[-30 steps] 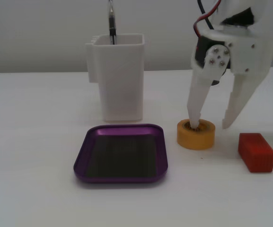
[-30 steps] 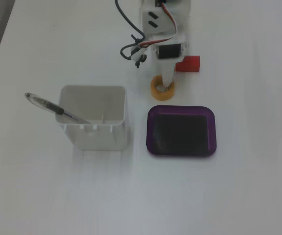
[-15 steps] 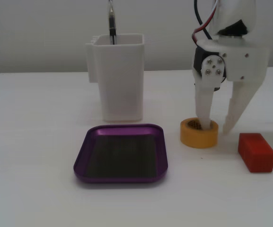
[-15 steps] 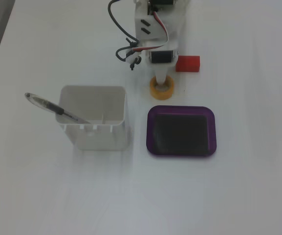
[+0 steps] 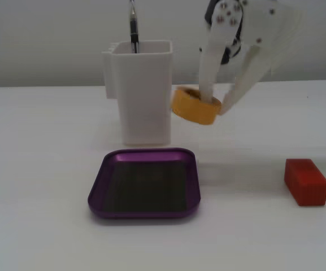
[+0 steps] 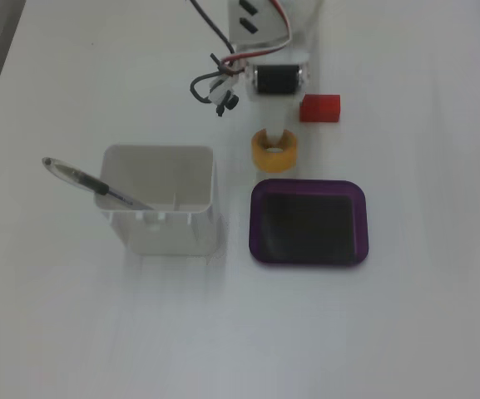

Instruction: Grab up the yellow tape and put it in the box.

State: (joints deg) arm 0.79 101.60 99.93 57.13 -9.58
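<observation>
The yellow tape (image 5: 194,105) is a yellow-orange ring held in the air, tilted, behind the box. My white gripper (image 5: 214,104) is shut on it, one finger inside the ring and one outside. In a fixed view from above the tape (image 6: 274,150) sits just beyond the box's far rim, with my gripper (image 6: 277,145) reaching down onto it. The box (image 5: 144,183) is a shallow purple tray with a dark bottom, empty, on the white table; it also shows from above (image 6: 308,222).
A tall white container (image 5: 141,90) with a pen (image 5: 133,25) stands left of the tape, close to it; it also shows from above (image 6: 160,199). A red block (image 5: 305,180) lies at the right, and from above (image 6: 319,108) beside my arm.
</observation>
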